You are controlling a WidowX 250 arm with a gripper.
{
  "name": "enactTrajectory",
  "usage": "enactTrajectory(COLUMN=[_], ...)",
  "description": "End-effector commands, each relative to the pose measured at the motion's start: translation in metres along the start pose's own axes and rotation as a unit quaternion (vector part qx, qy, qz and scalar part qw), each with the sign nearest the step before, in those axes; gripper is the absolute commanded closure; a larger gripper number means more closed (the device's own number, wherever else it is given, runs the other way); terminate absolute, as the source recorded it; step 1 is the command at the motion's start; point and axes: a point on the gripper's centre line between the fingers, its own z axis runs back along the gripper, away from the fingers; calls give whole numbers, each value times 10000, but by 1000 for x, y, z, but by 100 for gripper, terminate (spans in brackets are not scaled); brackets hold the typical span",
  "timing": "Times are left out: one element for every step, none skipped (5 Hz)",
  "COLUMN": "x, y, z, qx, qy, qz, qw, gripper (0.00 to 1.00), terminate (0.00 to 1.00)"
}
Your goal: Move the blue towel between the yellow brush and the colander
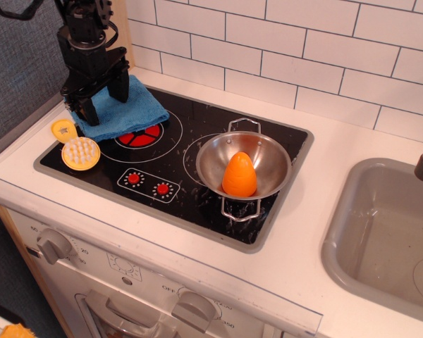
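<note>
The blue towel (130, 113) lies folded on the back left of the black stovetop, over the left burner. My gripper (104, 104) is down on the towel with its two black fingers spread apart, tips on the cloth. The yellow brush (80, 152) lies bristles-up at the front left of the stovetop, its stubby handle pointing back-left. The colander (269, 156) sits on the right burner with an orange egg-shaped toy (239, 175) inside it.
The stovetop (183, 134) has red knob markings (148, 184) at the front. A white tiled wall stands behind. A grey sink (388, 232) is at the right. A wooden post stands at the back left behind the arm.
</note>
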Motion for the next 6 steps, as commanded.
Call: enactTrajectory(x=[-25,-43,-71,-96,-117,-143], y=[-3,3,9,16,23,31], z=[-1,3,6,13,20,24], qx=[100,63,52,83,185,200], qy=[-30,16,122,138,-10,13], qz=[-175,-139,-206,-276,-387,-317], qw=[9998,9999,9997,9995,9991,9993], gripper=[0,0,0,0,0,0], terminate=[0,0,0,0,0,0])
